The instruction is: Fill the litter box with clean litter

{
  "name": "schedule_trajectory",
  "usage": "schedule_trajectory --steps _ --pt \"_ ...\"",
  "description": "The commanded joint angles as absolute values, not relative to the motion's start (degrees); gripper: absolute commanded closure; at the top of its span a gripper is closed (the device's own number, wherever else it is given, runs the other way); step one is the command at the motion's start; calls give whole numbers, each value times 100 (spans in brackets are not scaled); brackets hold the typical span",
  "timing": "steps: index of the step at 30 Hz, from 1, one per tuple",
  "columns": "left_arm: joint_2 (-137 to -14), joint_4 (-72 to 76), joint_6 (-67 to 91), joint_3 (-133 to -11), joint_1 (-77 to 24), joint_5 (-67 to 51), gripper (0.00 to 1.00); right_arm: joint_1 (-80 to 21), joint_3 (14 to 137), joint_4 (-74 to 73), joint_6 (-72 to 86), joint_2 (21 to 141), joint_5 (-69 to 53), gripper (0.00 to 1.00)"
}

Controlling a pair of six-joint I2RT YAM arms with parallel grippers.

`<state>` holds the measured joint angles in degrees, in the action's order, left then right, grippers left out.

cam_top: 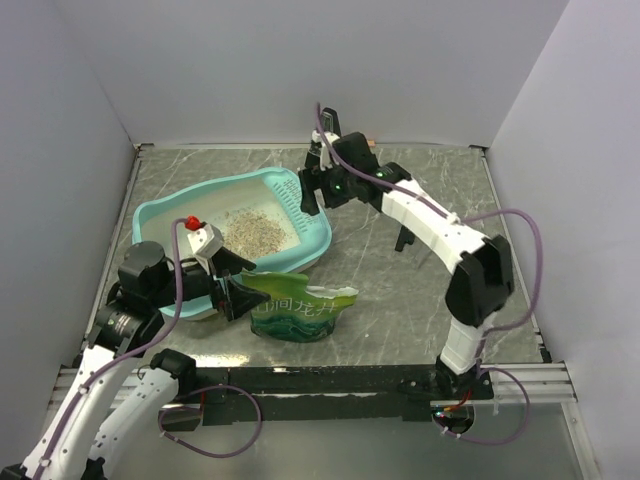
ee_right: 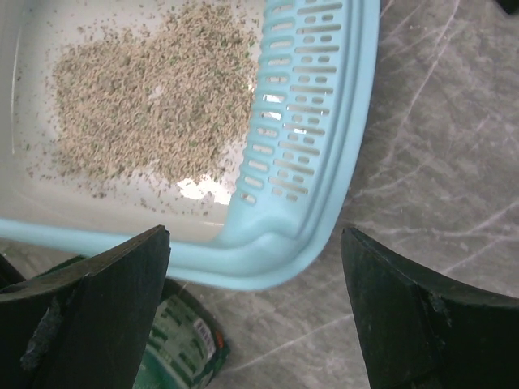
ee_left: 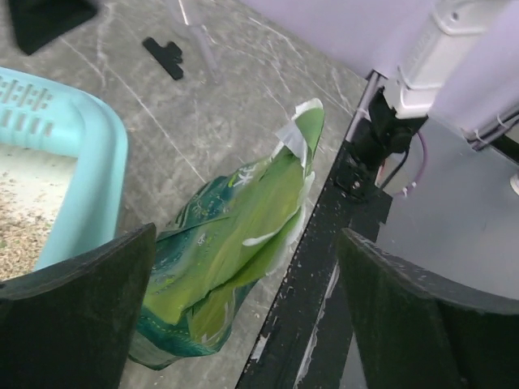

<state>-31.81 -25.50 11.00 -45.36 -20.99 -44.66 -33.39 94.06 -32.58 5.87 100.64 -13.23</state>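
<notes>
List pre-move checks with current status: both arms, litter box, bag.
1. The litter box holds litter: ok, a loose heap, some floor bare.
2. The left gripper open and empty: ok.
3. The right gripper open and empty, over the box's slotted end: ok.
4. The bag out of both grippers, on the table beside the box: ok.
5. The bag emptied: cannot tell.

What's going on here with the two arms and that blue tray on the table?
Two robot arms are filling a teal litter box with clean litter; a loose patch already covers part of its floor. The green printed bag sits on the table by the box, just ahead of the open left gripper, not gripped. The right gripper hovers open over the box's slotted end.
</notes>
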Motion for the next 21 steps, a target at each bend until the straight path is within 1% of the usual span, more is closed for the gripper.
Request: schedule_trajectory --steps 1,4,5,6,9,11,16,21 --pt "-3191 -2030 993 -4439 -2153 -5036 7 -3322 10307 -3584 265 10843 -1467 9" --pt "-3147 -2030 976 -4421 -2215 -4966 13 -3349 10791 -3805 124 11309 -1765 14" --pt "-3138 -2030 976 -4412 -2232 -4940 15 -3349 10863 -3806 88 11381 -1880 18" --pt "-3138 -2022 967 -4412 -2250 -4939 19 -3392 10898 -3771 62 11434 -2020 19" --pt "-3164 -2021 941 -4403 -2276 -4974 24 -3532 10968 -3656 -149 11575 -2355 27" --pt "-3182 -2030 932 -4395 -2294 -5001 24 -3629 11231 -3822 -272 11812 -2530 32" --pt "-3129 -2048 914 -4395 -2311 -4966 23 -3814 11663 -3903 -168 12260 -2478 33" --pt "-3085 -2039 914 -4377 -2338 -4904 21 -3964 11751 -3841 -132 12427 -2531 43"
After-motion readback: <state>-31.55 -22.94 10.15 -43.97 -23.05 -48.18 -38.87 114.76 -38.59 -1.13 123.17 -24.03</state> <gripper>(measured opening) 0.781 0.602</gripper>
